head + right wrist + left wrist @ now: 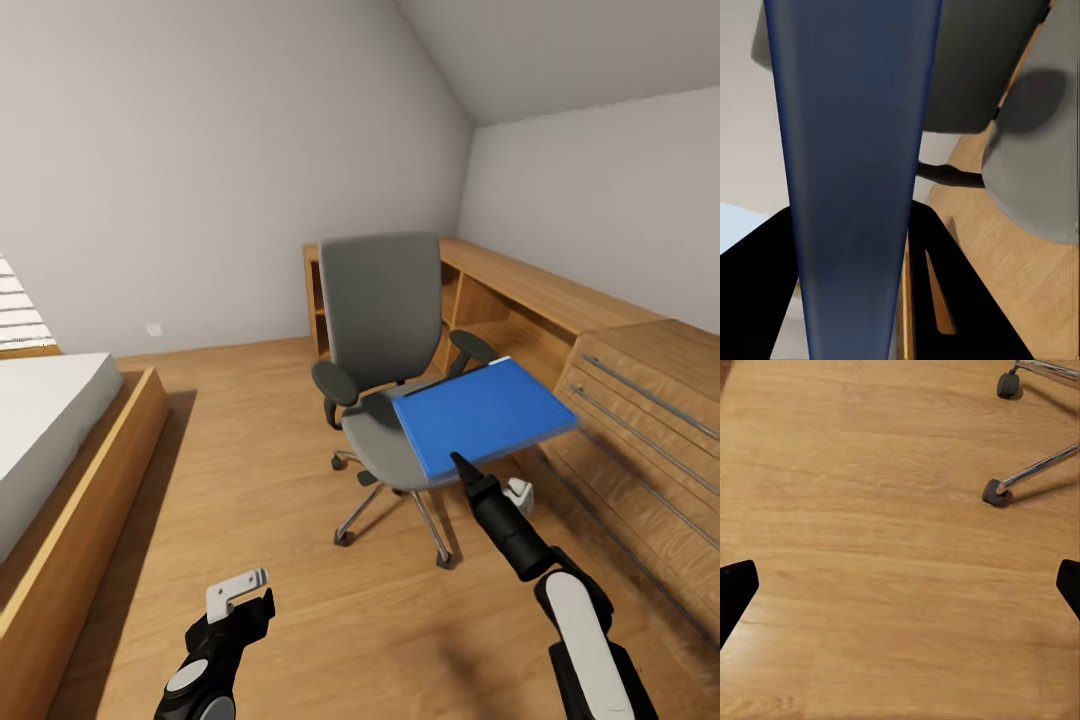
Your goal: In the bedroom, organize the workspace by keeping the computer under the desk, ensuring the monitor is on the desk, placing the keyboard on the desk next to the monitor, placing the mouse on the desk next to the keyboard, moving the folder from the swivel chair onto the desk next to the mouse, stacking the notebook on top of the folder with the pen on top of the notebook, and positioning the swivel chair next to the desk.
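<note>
Right end effector (462,462) gripping folder (485,413) over swivel chair (385,320)

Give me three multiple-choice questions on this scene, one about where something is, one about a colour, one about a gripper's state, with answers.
1. Where is the folder?
A. flat on the floor
B. at the right gripper, over the chair seat
C. on the bed

2. What colour is the folder?
A. red
B. green
C. blue

3. What state is the left gripper in?
A. open over bare floor
B. shut on a pen
C. shut on the folder

Answers: 1 B, the head view shows its near edge at the right fingertips, the sheet out above the seat. 2 C, bright blue in the head view. 3 A, the left wrist view shows the fingers wide apart, with floor between.
</note>
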Motion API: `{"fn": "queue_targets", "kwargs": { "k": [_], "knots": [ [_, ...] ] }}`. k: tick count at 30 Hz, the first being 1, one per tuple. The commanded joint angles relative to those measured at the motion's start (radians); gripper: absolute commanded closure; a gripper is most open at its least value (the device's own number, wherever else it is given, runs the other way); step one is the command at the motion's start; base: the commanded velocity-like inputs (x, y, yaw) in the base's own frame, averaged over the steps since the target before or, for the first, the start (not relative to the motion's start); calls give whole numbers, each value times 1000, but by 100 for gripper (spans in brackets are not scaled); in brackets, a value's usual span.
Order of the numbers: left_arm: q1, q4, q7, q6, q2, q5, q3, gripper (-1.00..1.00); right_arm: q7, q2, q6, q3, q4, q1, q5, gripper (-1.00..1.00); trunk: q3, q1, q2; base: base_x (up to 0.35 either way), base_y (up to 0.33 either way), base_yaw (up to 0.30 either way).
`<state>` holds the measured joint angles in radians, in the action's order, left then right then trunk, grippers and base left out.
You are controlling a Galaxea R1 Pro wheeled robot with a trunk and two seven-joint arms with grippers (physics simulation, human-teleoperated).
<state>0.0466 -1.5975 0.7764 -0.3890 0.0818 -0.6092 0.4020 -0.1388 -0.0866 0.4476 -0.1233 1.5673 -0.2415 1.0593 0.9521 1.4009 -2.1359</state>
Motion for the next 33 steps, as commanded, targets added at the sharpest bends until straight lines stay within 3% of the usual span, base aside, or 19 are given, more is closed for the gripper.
{"fn": "queue_targets", "kwargs": {
  "k": [1, 9, 18, 20, 23, 27, 30, 31, 33],
  "knots": [
    [1, -1, 8, -3, 1, -5, 2, -100, -3, 4, 8, -3, 0, 0, 5, 100, -2, -4, 7, 0, 0, 0],
    [1, 2, 9, -2, 1, -4, 3, -100, -2, 31, 32, -2, -7, 1, 86, 100, -27, -35, 63, 0, 0, 0],
    [1, 2, 9, -2, 1, -2, 3, -100, -4, 35, 74, -5, -9, 1, 112, 100, -56, -69, 126, 0, 0, 0],
    [1, 2, 9, -1, 1, -2, 3, -100, -4, 34, 74, -8, -9, 1, 143, 100, -62, -77, 140, 0, 0, 0],
    [1, 3, 8, -2, 1, -5, 3, -100, -3, 36, 78, -12, -9, 1, 235, 100, -71, -88, 161, 0, 0, 0],
    [1, 19, 6, -5, 2, -9, -3, -100, -4, 38, 77, -12, -8, 1, 275, 100, -84, -104, 189, 0, 0, 0],
    [1, 59, 4, -5, 2, -9, -7, -100, -3, 38, 73, -12, -6, 1, 276, 100, -93, -115, 210, 0, 0, 0],
    [1, 110, 0, -6, 2, -11, -36, -100, 0, 37, 69, -12, -4, 1, 276, 100, -96, -119, 217, 0, 0, 0],
    [1, 128, 1, -2, 2, -12, -54, -100, 2, 37, 68, -12, -3, 1, 275, 100, -103, -127, 231, 0, 0, -79]
  ]
}}
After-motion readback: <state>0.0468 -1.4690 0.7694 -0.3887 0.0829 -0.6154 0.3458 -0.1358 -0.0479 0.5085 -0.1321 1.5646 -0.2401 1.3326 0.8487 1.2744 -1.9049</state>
